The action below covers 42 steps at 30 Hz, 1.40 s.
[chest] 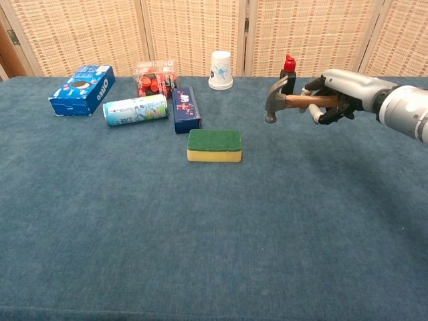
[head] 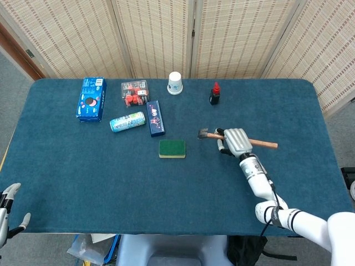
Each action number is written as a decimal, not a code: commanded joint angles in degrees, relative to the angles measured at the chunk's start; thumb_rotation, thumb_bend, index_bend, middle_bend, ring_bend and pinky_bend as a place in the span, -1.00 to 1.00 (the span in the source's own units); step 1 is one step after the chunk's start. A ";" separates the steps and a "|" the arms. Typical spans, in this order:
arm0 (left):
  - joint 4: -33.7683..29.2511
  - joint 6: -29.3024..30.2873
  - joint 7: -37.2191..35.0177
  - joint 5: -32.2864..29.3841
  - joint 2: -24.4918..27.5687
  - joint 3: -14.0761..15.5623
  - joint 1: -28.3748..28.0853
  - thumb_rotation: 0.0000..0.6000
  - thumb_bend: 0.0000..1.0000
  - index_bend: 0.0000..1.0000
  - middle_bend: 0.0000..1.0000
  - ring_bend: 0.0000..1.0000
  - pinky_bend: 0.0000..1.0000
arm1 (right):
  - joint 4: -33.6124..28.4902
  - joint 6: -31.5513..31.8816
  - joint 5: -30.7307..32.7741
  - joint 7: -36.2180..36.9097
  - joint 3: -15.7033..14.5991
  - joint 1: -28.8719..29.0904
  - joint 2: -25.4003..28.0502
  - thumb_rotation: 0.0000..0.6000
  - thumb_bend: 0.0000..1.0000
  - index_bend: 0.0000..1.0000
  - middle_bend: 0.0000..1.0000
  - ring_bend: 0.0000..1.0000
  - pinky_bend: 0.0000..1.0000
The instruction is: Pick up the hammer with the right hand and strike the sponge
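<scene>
Woven screens are seen behind a worktop (head: 66, 183) that is covered in dark blue cloth. The hammer (chest: 287, 101) is held tight in the right hand (chest: 338, 93), with the fingers wrapped around the wooden handle close behind the metal head. It is kept up in the air, clear of the cloth, with its handle about level and its head pointed away from the hand, toward the robot's left.

The sponge (chest: 214, 145), green on top and yellow below, is found lying flat, out past the hammer's head and lower down. It is not touched by anything.

So the picking up looks done. The hit is still left: the hammer probably has to be carried over the sponge and brought down on it.

The left hand (head: 8, 213) is seen at the near edge, far from the right hand, with nothing in it and its fingers apart.
</scene>
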 commanded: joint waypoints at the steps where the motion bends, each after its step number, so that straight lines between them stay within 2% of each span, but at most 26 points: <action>1: -0.26 0.09 0.21 0.13 0.14 -0.07 -0.08 1.00 -0.37 -0.84 -0.75 -0.73 -0.90 | -1.85 0.58 -1.05 1.64 0.20 -0.74 1.47 1.00 0.67 0.31 0.52 0.36 0.60; 12: -1.28 0.03 1.39 0.59 0.33 -0.03 -0.38 1.00 -0.37 -0.84 -0.75 -0.73 -0.90 | -9.06 -0.19 -1.68 4.02 0.01 -2.10 6.39 1.00 0.67 0.31 0.58 0.44 0.66; 19: -1.83 0.06 2.06 0.77 0.31 0.00 -0.51 1.00 -0.37 -0.84 -0.75 -0.73 -0.90 | -12.09 -0.62 -2.34 5.11 -0.35 -2.32 7.71 1.00 0.67 0.31 0.61 0.48 0.68; 29: -2.06 -0.03 2.53 0.72 0.31 0.04 -0.58 1.00 -0.37 -0.84 -0.75 -0.73 -0.90 | -13.08 -0.69 -2.97 5.54 -0.28 -1.67 7.23 1.00 0.67 0.31 0.61 0.48 0.68; 42: -1.74 0.10 2.12 0.53 0.26 0.07 -0.42 1.00 -0.36 -0.84 -0.75 -0.73 -0.90 | -11.01 -1.60 -1.37 3.90 0.77 0.78 3.92 1.00 0.67 0.31 0.61 0.48 0.68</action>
